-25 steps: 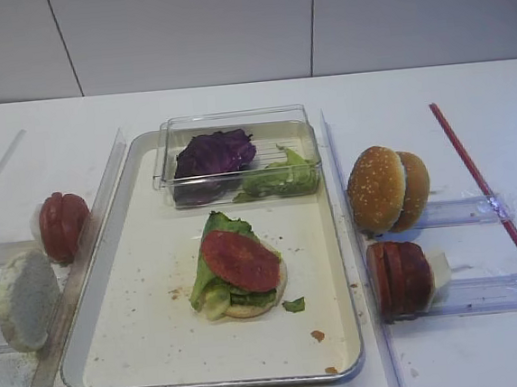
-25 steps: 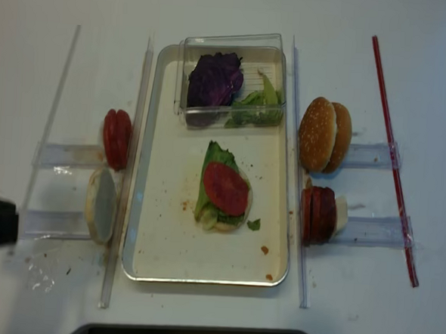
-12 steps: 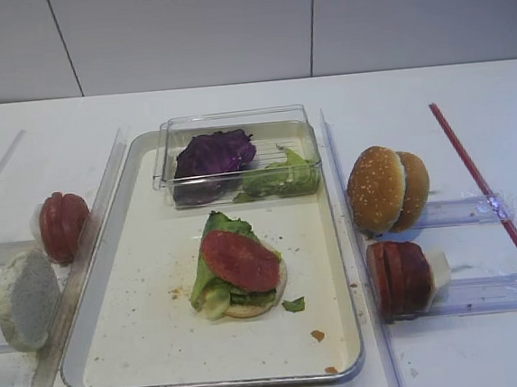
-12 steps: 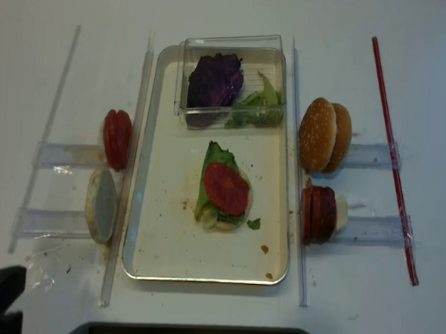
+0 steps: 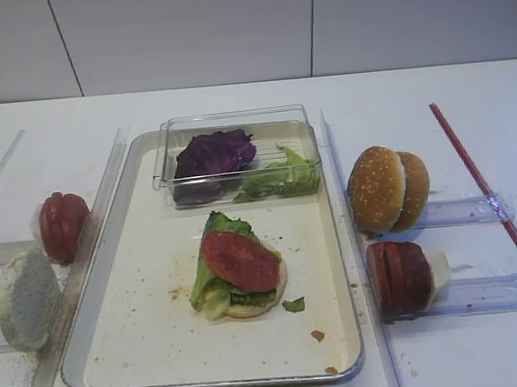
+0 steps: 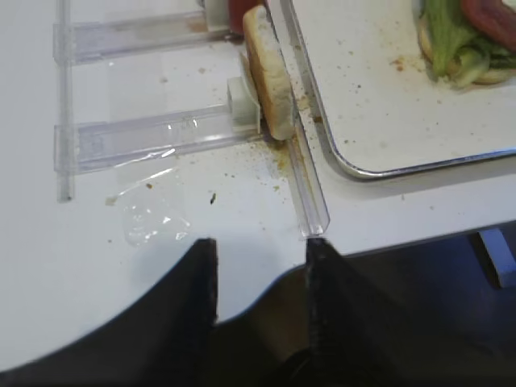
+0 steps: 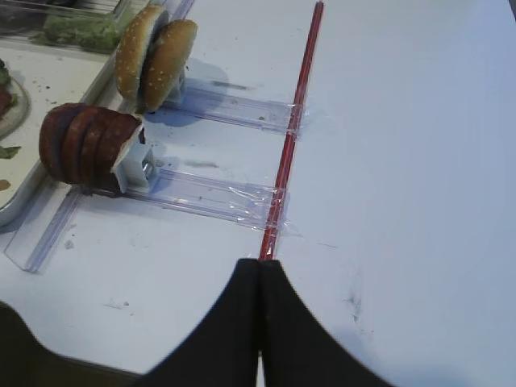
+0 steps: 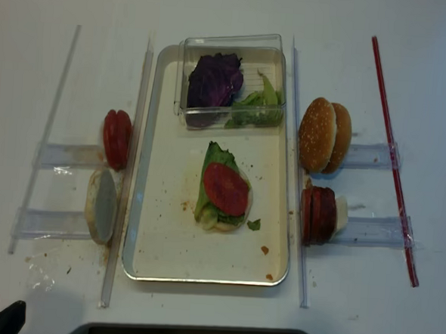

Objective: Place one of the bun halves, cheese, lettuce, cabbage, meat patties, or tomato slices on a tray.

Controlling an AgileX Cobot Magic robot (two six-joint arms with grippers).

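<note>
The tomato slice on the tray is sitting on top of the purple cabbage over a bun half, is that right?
Not quite. The tomato slice lies on green lettuce over the bun half, on the tray. The purple cabbage is apart, inside the clear box at the tray's far end, as the exterior high view shows.

Found bare floor along the near end of the tray [image 5: 145,348], lower centre of the frame. Blocked at upper centre by the clear box [image 5: 237,155]; hemmed left and right by clear rails [image 5: 360,266] on the counter [image 5: 454,357].
</note>
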